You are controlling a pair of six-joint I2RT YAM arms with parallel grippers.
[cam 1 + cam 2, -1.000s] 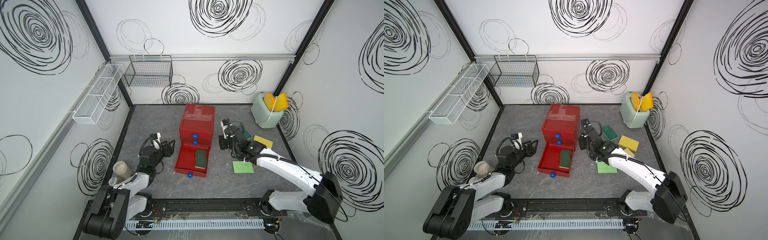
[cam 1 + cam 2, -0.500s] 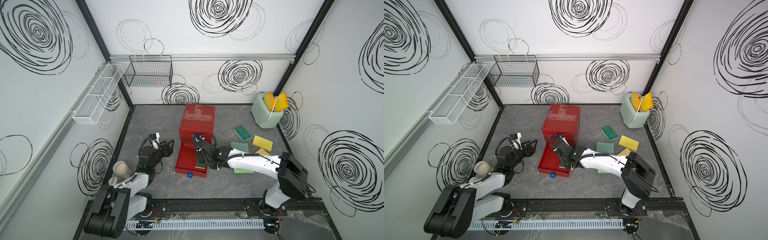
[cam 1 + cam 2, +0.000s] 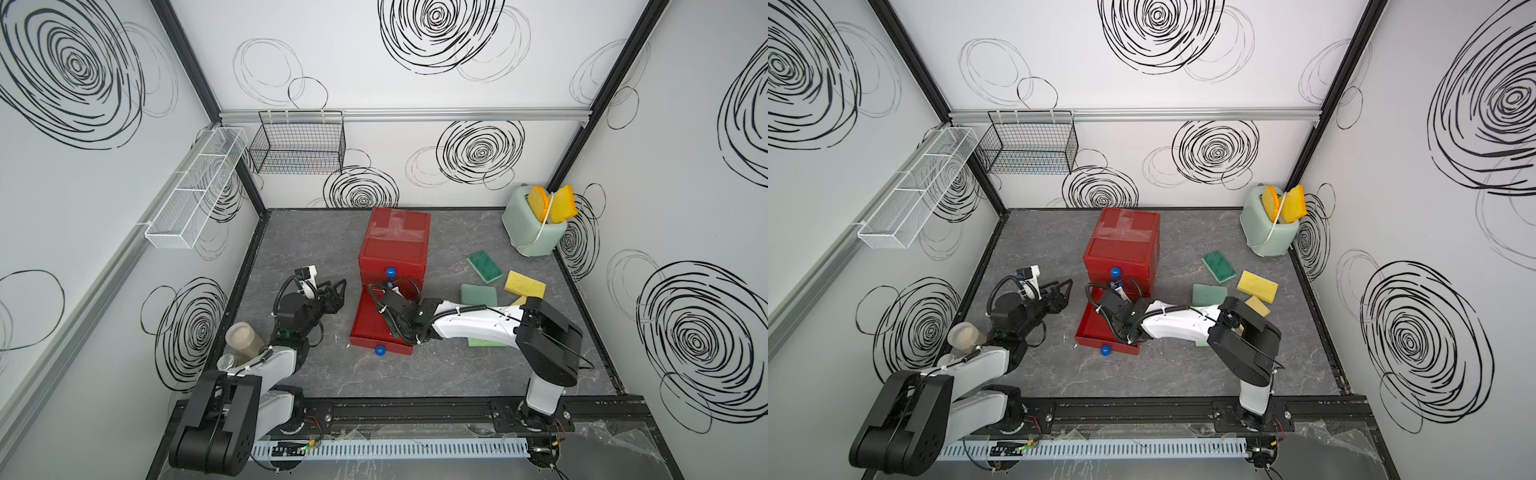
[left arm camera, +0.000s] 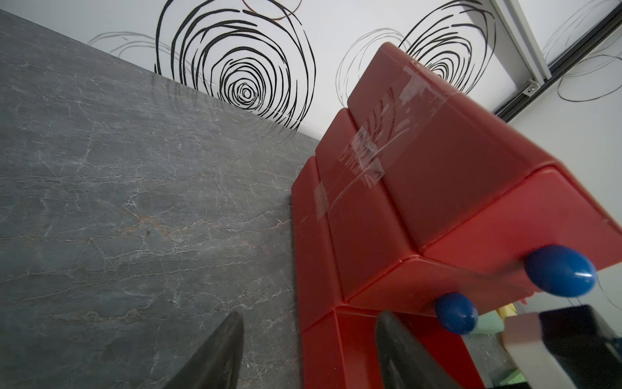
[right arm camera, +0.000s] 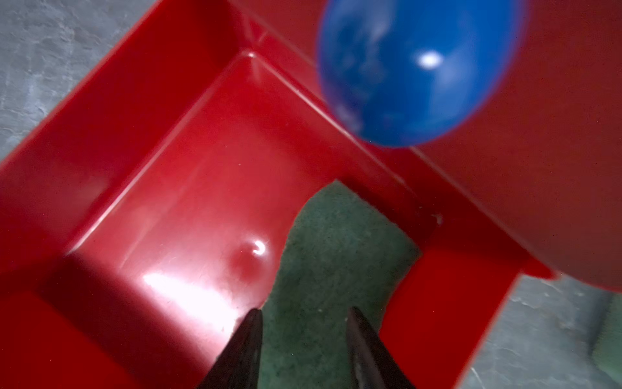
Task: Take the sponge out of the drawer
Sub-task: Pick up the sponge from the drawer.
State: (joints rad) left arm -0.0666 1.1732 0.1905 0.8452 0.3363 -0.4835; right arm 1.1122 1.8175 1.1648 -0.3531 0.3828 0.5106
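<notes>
right wrist view: looking down into the pulled-out red drawer (image 5: 188,188), with the dark green sponge (image 5: 340,256) flat on its floor in the corner by the chest (image 3: 395,245), and the right gripper (image 5: 303,315) low over it, fingers parted, not pinching. in both top views: drawer near the middle of the bench (image 3: 436,374), left gripper (image 3: 338,293) beside the chest toward the left edge, fingers spread, holding nothing.
</notes>
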